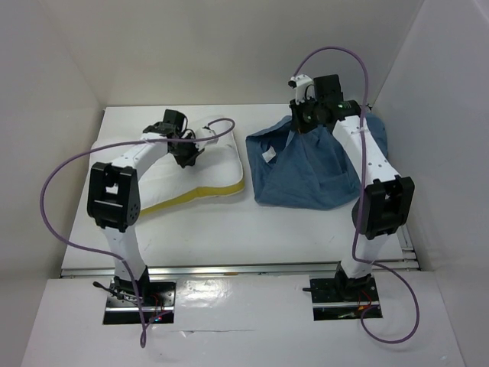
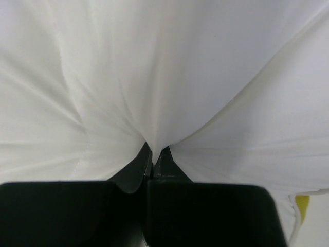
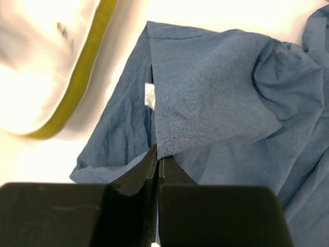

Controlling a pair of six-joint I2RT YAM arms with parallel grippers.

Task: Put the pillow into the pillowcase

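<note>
Left fingers [image 2: 134, 174]: clamped on a white pillow [image 1: 223, 162] fold.
Right fingers [image 3: 138, 176]: clamped on pillowcase [image 1: 306, 174] edge, held raised.
Pillow: flat on tabletop [image 1: 229, 229], left side, yellow strip on near edge.
Pillowcase: heaped right of pillow, gap between.

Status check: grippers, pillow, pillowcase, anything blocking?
Left gripper jaws shut on pillow. Right gripper jaws shut on pillowcase edge. Pillow not yet inside, lying beside pillowcase, apart. Nothing visible between them.

No legible text; pillowcase [image 3: 221, 103] tag [image 3: 149, 96] too small to read
</note>
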